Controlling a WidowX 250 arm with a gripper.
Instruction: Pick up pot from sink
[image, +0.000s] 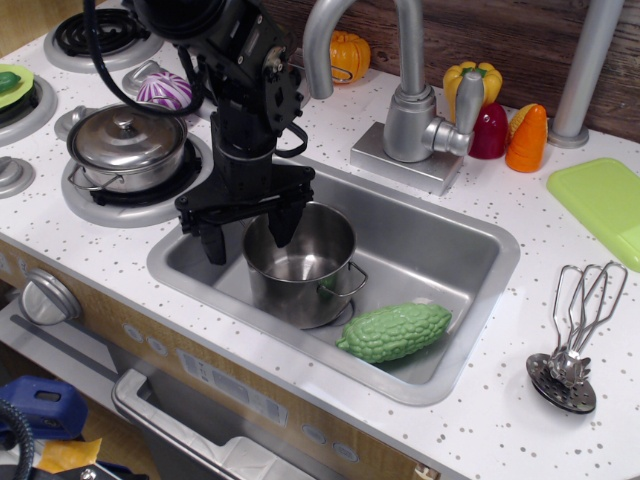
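Note:
The shiny lidless steel pot (305, 268) stands upright in the left half of the brushed-steel sink (430, 240), one wire loop handle facing front right. My black gripper (247, 236) is open and straddles the pot's left rim. One finger is inside the pot by its far left wall. The other finger is outside, down between the pot and the sink's left wall. Nothing is held.
A green bumpy gourd (395, 331) lies in the sink right of the pot. A squat lidded steel pot (127, 146) sits on the stove burner at left. The faucet (410, 100) rises behind the sink. A whisk and slotted spoon (572, 340) lie at right, toy vegetables at the back.

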